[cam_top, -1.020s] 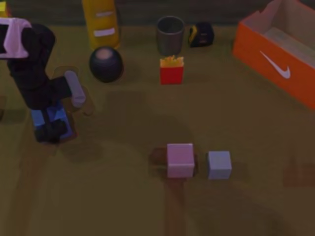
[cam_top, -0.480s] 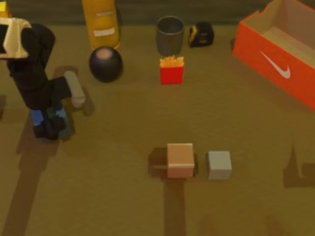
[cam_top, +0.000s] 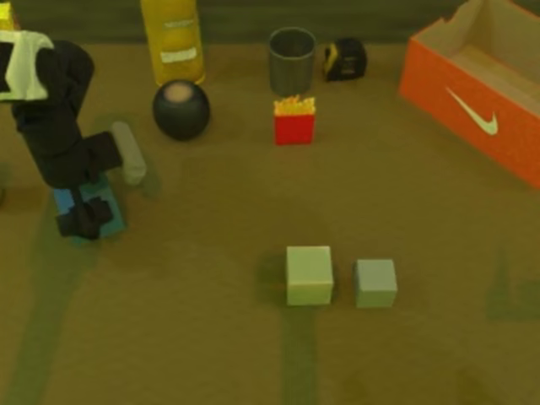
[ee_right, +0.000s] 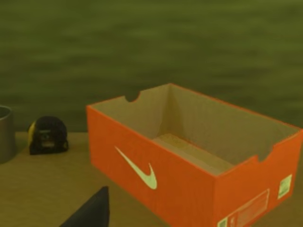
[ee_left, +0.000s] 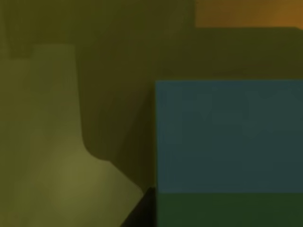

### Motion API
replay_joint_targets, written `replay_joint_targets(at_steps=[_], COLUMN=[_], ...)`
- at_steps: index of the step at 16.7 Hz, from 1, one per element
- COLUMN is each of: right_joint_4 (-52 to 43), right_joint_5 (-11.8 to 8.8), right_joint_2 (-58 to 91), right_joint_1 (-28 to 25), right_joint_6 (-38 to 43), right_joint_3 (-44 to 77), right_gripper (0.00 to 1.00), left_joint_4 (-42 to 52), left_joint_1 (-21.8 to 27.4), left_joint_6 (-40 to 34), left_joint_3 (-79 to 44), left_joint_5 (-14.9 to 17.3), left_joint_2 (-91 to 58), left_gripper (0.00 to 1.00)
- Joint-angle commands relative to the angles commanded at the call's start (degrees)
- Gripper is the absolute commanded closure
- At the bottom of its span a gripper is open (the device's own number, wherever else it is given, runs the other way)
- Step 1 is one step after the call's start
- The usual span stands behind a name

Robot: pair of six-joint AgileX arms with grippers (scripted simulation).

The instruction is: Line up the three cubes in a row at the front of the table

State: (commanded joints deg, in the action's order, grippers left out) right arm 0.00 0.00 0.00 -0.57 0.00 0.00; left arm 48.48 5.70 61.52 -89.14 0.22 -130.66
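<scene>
The blue cube (cam_top: 61,201) sits at the table's left, mostly covered by my left arm. My left gripper (cam_top: 86,215) is down over it and shut on it. In the left wrist view the blue cube (ee_left: 227,137) fills the lower right of the picture, with one dark finger (ee_left: 144,210) pressed against its side. The white cube (cam_top: 309,274) and the smaller pale cube (cam_top: 375,283) stand side by side near the front middle, a small gap between them. My right arm is outside the top view; only one of its fingers (ee_right: 92,213) shows, well off to the side, with nothing held.
Along the back stand a yellow bottle (cam_top: 173,38), a black ball (cam_top: 180,110), a grey cup (cam_top: 292,61), a red fries box (cam_top: 294,121) and a tape measure (cam_top: 344,59). An open orange shoebox (cam_top: 472,93) fills the back right corner.
My left gripper has shifted slightly left and back over the blue cube and settled there. The white and pale cubes have not moved.
</scene>
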Motion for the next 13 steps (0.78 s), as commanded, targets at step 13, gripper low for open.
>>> replay_joint_targets(at_steps=[13], right_joint_4=[0.0], right_joint_5=[0.0], right_joint_2=[0.0], right_joint_1=[0.0], right_joint_6=[0.0], right_joint_3=[0.0], right_gripper=[0.0], left_joint_4=[7.6], left_joint_1=[-0.4], left_joint_6=[-0.1], left_joint_3=[-4.3], left_joint_5=[0.3], left_joint_2=[3.5], left_gripper=[1.0])
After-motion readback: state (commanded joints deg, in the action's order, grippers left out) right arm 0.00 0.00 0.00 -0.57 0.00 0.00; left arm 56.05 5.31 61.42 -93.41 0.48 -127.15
